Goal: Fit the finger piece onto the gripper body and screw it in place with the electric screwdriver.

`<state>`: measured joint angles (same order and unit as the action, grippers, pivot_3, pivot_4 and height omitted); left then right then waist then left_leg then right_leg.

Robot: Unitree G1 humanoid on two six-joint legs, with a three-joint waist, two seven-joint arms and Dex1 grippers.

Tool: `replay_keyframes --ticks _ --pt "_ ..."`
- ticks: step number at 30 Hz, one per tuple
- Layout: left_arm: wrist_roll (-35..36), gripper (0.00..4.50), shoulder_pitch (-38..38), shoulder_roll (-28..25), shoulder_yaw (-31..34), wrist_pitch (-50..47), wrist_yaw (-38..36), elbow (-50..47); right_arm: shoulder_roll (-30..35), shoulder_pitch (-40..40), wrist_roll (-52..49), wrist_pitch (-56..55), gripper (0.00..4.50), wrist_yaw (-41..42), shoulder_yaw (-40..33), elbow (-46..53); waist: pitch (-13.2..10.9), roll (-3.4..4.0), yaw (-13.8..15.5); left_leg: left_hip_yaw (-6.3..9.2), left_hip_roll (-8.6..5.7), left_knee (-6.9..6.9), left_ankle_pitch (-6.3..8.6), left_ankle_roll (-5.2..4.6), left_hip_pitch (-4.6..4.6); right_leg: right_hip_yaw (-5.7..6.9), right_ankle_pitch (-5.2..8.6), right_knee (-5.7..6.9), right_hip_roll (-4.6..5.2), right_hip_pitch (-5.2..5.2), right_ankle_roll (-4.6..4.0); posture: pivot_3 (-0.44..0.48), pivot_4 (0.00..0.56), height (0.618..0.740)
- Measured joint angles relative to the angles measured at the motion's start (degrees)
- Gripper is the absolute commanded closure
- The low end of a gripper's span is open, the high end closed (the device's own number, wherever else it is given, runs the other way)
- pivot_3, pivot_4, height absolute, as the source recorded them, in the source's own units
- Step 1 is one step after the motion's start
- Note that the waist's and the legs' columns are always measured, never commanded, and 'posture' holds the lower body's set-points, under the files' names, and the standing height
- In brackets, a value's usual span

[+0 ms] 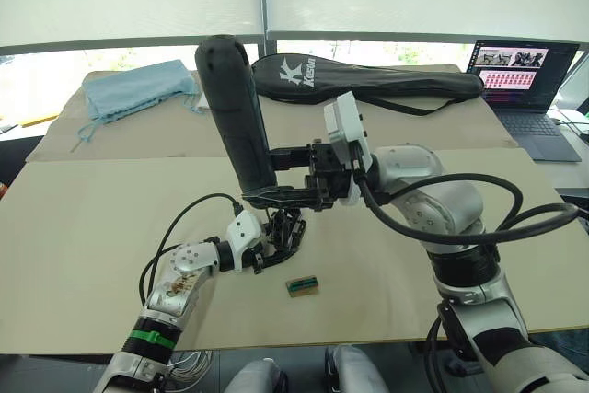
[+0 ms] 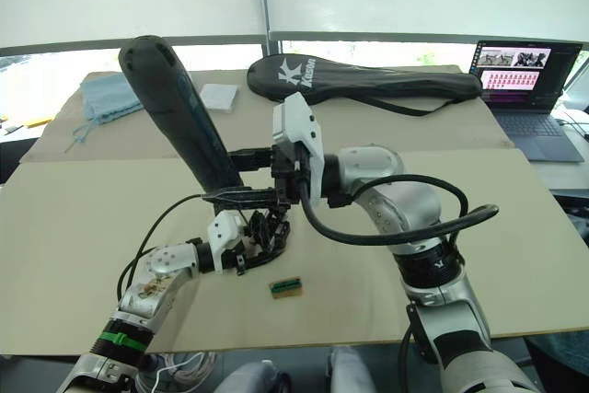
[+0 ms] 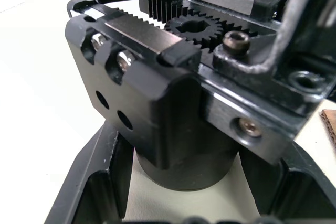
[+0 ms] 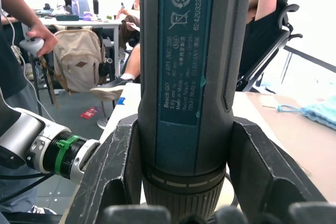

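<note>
A: Start at the left. What is the left gripper [image 1: 279, 238] doing?

B: It sits low on the counter [image 1: 110, 218], its black fingers [image 3: 92, 192] closed around the round base of the gripper body [image 3: 173, 103]. The body stands upright on the counter, just left of centre. In the left wrist view its top shows a toothed rack, a small gear and several screw heads.

A: And the finger piece?

B: I cannot pick it out with any certainty. The top of the body is crowded with black parts, and I cannot tell which one it might be.

A: Moving right, then.

B: The electric screwdriver [image 1: 235, 117] stands directly above the gripper body, tilted, its rounded end up and leaning toward the robot's left. Its lower end points down into the top of the body; the bit itself is hidden. The right gripper [image 1: 290, 177] clamps it near that lower end, fingers [image 4: 113, 166] pressed on either side of the barrel, with a printed label showing on the tool in the right wrist view.

A: Anything else on the counter?

B: A small green-and-brown block [image 1: 302, 285] lies just in front of the gripper body, apart from it. Along the far edge, from the left: a light blue cloth [image 1: 138, 89], a black racket bag [image 1: 368, 80], and an open laptop [image 1: 525, 89] at the far right.

A: People?

B: The right wrist view shows a person [image 4: 13, 35] standing and others seated beyond the counter, near a tan backpack [image 4: 79, 59].
</note>
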<state>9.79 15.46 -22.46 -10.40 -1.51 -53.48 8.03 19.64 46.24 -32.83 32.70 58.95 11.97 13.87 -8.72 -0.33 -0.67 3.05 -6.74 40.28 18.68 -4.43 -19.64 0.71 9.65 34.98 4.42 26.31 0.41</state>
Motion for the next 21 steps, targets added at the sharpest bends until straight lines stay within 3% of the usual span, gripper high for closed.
replay_keyframes --ticks 21 --pt "0.0 2.15 -0.47 0.0 -0.02 0.04 0.14 -0.34 -0.56 -0.22 0.6 -0.08 2.6 0.59 0.78 -0.62 0.0 0.0 -0.09 0.0 0.0 -0.01 0.0 0.0 0.01 0.0 0.0 0.0 -0.01 0.0 0.0 0.0 0.15 0.74"
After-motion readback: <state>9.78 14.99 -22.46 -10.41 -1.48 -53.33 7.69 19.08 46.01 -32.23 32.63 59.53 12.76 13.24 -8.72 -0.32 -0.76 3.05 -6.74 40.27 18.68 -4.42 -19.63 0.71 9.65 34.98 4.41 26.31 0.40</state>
